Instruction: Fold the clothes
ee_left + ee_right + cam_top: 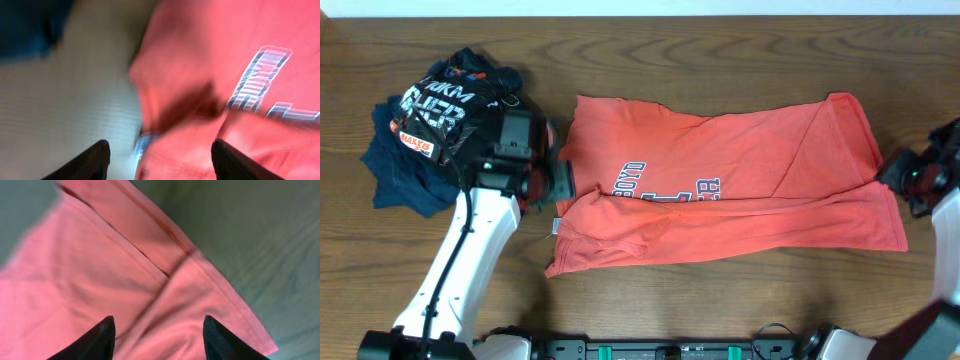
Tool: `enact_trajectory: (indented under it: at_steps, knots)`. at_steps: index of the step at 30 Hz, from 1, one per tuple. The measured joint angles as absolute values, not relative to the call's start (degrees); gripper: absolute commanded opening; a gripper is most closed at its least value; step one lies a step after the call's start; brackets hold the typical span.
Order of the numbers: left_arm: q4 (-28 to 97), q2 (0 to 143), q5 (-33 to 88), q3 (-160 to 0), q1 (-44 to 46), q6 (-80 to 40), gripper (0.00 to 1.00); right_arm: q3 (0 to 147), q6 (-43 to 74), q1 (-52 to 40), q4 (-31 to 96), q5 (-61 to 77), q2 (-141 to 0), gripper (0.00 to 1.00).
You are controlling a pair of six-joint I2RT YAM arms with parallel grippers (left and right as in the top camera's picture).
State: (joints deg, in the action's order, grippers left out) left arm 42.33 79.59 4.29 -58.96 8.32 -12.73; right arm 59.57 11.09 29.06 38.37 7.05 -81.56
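Left claw (pixel 160 146) and right claw (pixel 158 320) hang spread over the shirt (pixel 740 160); a shallow pinch could lift one layer only.

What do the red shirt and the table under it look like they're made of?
The red shirt looks like a soft, matte cotton-type knit: limp folds, stitched hems. The table looks like dark wood or wood-print laminate: flowing grain lines, faint sheen; which one is unclear.
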Motion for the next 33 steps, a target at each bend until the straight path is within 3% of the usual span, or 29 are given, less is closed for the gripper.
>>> enact_trajectory:
  at_steps: [16, 33]
  knots:
    - [33.3, 110.8, 9.5, -91.1, 7.4, -4.8, 0.69, 59.6, 8.3, 28.6, 40.1, 10.3, -76.6, 0.57]
    - [24.8, 125.5, 15.1, -93.0, 5.0, -4.0, 0.69, 59.6, 7.2, 28.6, 41.6, 10.5, -76.6, 0.58]
